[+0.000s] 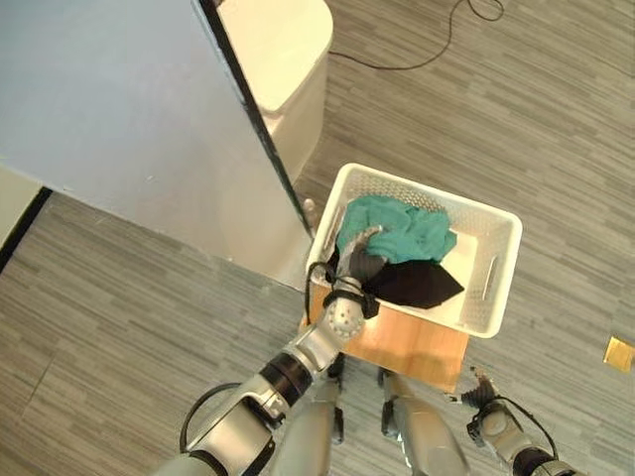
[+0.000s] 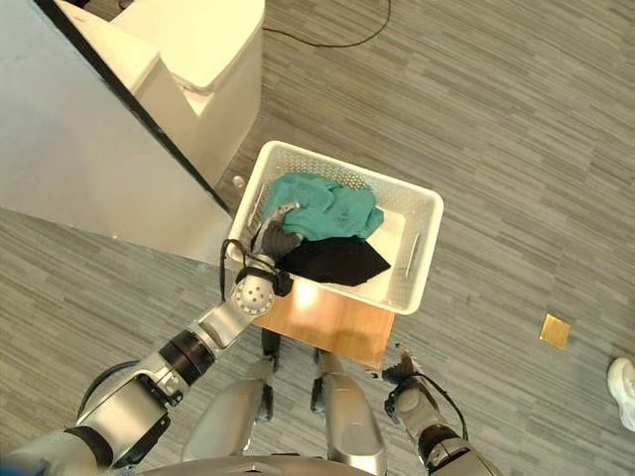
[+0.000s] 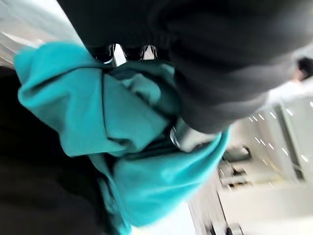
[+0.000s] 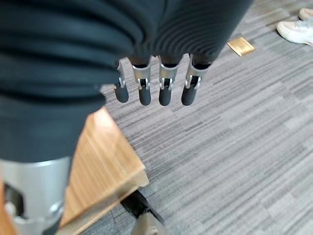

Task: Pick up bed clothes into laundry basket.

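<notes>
Left eye view, nearest first: the right hand point(image 1: 483, 399) hangs low beside the robot, over the grey plank floor point(image 1: 556, 129), and its own wrist view shows its fingers point(image 4: 165, 88) straight and relaxed with nothing in them. A little further on stands a small wooden stand point(image 1: 412, 342) that carries the white laundry basket point(image 1: 493, 297). The left hand point(image 1: 359, 260) reaches over the basket's near rim and down into it, resting on the clothes. In the left wrist view its dark cover lies against the teal garment point(image 3: 122, 142) with folds of the cloth bunched around it, but whether its fingers grip the cloth or have let it go I cannot tell, since they are buried in the fabric.

The teal garment point(image 1: 397, 230) lies heaped in the basket, filling the side nearest the partition panel, and a black garment point(image 1: 417, 283) lies just beside it, touching it, toward the near wall. Beyond the basket the pale blue partition panel point(image 1: 109, 109) looks bare as far as the frame reaches, with a white toilet behind it.

By my judgement the task is almost finished: both pieces are already in the basket, and what remains is for the left hand to come clear and for any part of the room outside the frame to be checked.
</notes>
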### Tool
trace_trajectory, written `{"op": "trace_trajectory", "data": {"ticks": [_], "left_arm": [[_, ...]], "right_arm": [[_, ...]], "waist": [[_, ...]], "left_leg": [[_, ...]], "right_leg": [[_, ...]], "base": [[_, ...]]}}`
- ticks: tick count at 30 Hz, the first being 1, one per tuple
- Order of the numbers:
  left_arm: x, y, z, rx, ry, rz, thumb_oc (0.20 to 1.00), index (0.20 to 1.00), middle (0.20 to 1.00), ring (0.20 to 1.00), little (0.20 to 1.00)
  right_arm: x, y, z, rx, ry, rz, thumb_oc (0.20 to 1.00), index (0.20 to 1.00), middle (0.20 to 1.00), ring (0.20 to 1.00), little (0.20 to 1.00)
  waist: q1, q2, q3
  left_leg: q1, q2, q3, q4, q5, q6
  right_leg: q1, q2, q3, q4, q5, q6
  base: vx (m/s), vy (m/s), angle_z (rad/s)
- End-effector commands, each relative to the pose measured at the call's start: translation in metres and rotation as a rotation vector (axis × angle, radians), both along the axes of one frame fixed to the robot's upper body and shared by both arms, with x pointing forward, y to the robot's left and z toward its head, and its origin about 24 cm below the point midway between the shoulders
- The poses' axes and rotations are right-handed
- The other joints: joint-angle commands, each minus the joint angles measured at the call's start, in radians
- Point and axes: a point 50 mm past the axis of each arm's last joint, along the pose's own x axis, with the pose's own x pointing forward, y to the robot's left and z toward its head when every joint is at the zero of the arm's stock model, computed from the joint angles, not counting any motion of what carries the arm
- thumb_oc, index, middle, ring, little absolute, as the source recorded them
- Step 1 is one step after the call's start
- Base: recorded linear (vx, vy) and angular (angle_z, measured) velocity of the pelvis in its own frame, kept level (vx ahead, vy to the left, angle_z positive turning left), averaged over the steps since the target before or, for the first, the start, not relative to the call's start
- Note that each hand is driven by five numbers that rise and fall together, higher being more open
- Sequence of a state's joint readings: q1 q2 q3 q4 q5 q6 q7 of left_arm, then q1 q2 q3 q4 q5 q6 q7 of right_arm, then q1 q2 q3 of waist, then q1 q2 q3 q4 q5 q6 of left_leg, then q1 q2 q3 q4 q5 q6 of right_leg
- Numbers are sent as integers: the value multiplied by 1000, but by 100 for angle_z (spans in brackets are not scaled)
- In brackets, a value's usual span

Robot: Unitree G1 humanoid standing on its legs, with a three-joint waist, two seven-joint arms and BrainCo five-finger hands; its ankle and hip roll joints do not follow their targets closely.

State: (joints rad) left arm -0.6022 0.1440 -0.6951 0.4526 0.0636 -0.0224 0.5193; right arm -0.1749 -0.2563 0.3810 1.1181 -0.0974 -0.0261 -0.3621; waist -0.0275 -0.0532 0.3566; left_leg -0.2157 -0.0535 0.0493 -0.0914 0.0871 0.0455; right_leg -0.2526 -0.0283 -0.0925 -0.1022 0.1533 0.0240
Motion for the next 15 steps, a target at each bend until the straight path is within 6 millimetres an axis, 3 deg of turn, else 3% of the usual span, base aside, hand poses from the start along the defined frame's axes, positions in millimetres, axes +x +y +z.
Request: {"op": "trace_trajectory", "data": {"ticks": [1,6,15], "left_arm": [[0,-35,32,-29,-144,-107,1000,1000,1000,1000,1000],[2,-38,28,2,-134,-107,1000,1000,1000,1000,1000],[16,-17,25,62,-113,-47,1000,1000,1000,1000,1000]], "right_arm": [[-12,-26,0,-57,25,-66,1000,1000,1000,1000,1000],[-14,-30,-1,-56,29,-85,1000,1000,1000,1000,1000],[-18,-36,-1,-58,38,-110,1000,1000,1000,1000,1000]], "waist": [[12,25,16],[0,39,4],[21,67,-39]], "left_leg": [[5,67,-9,4,-58,-49],[18,67,-4,4,-59,-51],[44,62,-53,4,-51,-57]], "right_leg": [[94,-62,3,15,-119,93],[101,-62,8,15,-121,92],[155,-64,-39,15,-139,78]], "base": [[-18,-11,-21],[-25,-12,-12],[-23,-59,16]]}}
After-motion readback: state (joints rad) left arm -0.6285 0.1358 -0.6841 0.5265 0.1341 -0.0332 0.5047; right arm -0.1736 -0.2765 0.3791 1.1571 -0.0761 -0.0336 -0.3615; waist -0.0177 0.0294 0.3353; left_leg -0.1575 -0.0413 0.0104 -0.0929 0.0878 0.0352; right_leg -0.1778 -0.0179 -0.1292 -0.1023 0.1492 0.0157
